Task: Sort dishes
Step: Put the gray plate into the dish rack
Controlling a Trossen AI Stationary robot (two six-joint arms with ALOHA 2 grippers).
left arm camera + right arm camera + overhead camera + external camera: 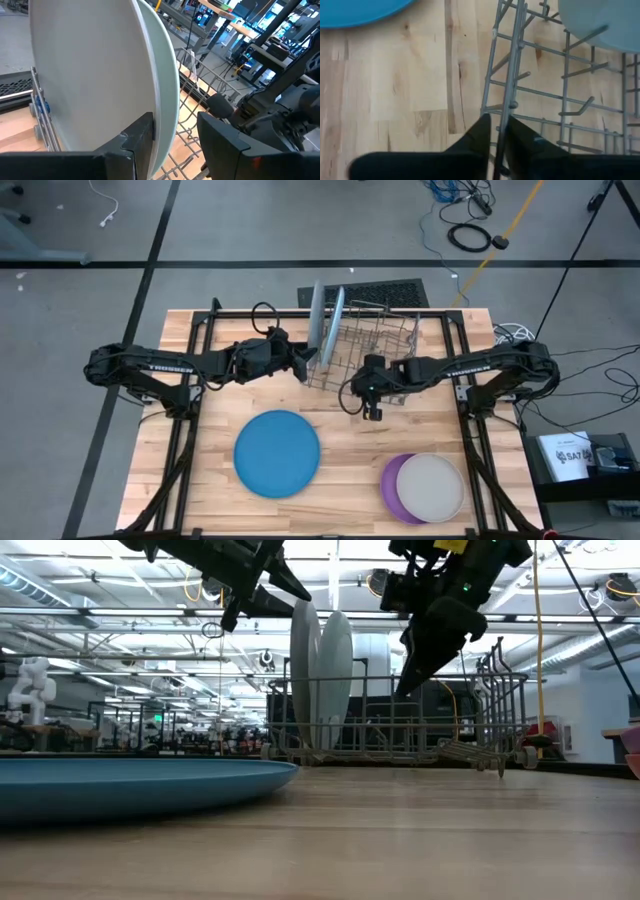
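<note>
Closest to the front edge of the wooden counter [200, 500] sat the loose dishes: a darker blue plate [277, 453] lying flat toward the left, and over on the right a beige-grey plate [431, 487] stacked on a purple plate [392, 483], pretty much covering it.

A bit further back, the right pincer [374, 413] hung at the front rail of the wire dish rack [375, 345]. Its fingers [480, 131] were pinched down narrow right on one of the rack's thin wires, no dish in them at all.

Further back still, the left pincer [175, 135] was up at the rack's left end, jaws partly apart and at the rim of the grey plate. That one stood on edge in the rack, with a light blue plate upright just beside it on its right. Couldn't tell if the fingers were actually squeezing the rim or just sitting around it.
</note>
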